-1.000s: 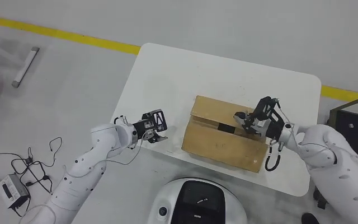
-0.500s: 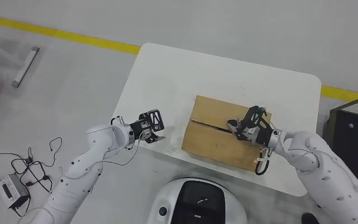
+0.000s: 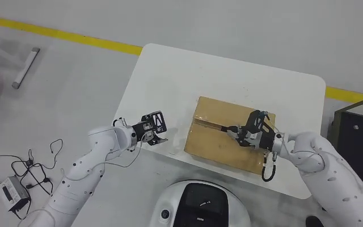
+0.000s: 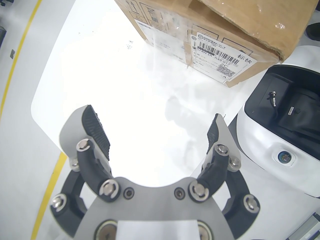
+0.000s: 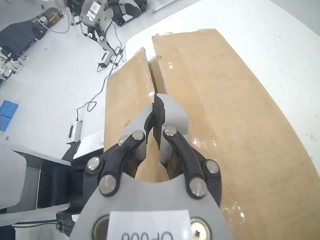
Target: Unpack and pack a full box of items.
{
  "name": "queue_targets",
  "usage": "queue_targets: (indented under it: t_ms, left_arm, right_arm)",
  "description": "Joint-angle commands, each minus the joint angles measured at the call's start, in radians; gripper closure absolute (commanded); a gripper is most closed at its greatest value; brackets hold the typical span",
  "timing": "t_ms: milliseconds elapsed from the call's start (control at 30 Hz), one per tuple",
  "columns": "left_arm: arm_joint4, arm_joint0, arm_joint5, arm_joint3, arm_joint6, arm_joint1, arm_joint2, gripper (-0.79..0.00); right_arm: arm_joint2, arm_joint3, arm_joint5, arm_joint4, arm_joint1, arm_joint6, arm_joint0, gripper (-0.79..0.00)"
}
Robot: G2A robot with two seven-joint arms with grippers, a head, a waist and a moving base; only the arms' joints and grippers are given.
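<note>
**Robot's Right Pincer Meets Seam of Cardboard Box**

A brown cardboard box (image 3: 218,144) sits on the white tabletop (image 3: 227,74), close to the edge nearest the robot and about midway along it. Its two top flaps lie almost flat, with a narrow gap along the seam between them. The right pincer (image 3: 231,129) rests at that seam, its fingers pressed together, with nothing visible between the pads. The left pincer (image 3: 160,127) hangs over the tabletop's left edge, near the corner closest to the robot. Its fingers are spread wide around nothing, and it points toward the box but stays well apart from it. A white shipping label (image 4: 220,58) is stuck to the side of the box that faces the left pincer.
</note>
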Motion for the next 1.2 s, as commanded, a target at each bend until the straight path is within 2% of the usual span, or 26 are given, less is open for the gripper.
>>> queue_targets:
  t_ms: [0, 200, 433, 833, 1167]
  left_arm:
    - [0.000, 0.000, -0.002, 0.000, 0.000, 0.000, 0.000, -0.785]
    - [0.004, -0.008, -0.025, 0.013, 0.000, 0.001, 0.015, -0.785]
    - [0.038, -0.047, -0.022, 0.066, 0.022, -0.007, 0.078, -0.785]
    - [0.156, -0.157, 0.149, 0.197, 0.148, -0.043, 0.237, -0.785]
    - [0.178, -0.274, 0.180, 0.347, 0.196, -0.088, 0.373, -0.785]
  right_arm:
    - [-0.006, 0.004, 0.020, -0.030, -0.002, 0.006, 0.004, 0.000]
    - [-0.020, 0.016, 0.043, -0.044, -0.010, -0.001, 0.010, 0.000]
    - [-0.021, 0.034, 0.071, -0.023, -0.016, 0.016, 0.020, 0.000]
    - [-0.018, 0.045, 0.075, 0.011, -0.024, 0.029, 0.030, 0.000]
    - [-0.025, 0.076, 0.066, 0.031, -0.032, 0.039, 0.040, 0.000]
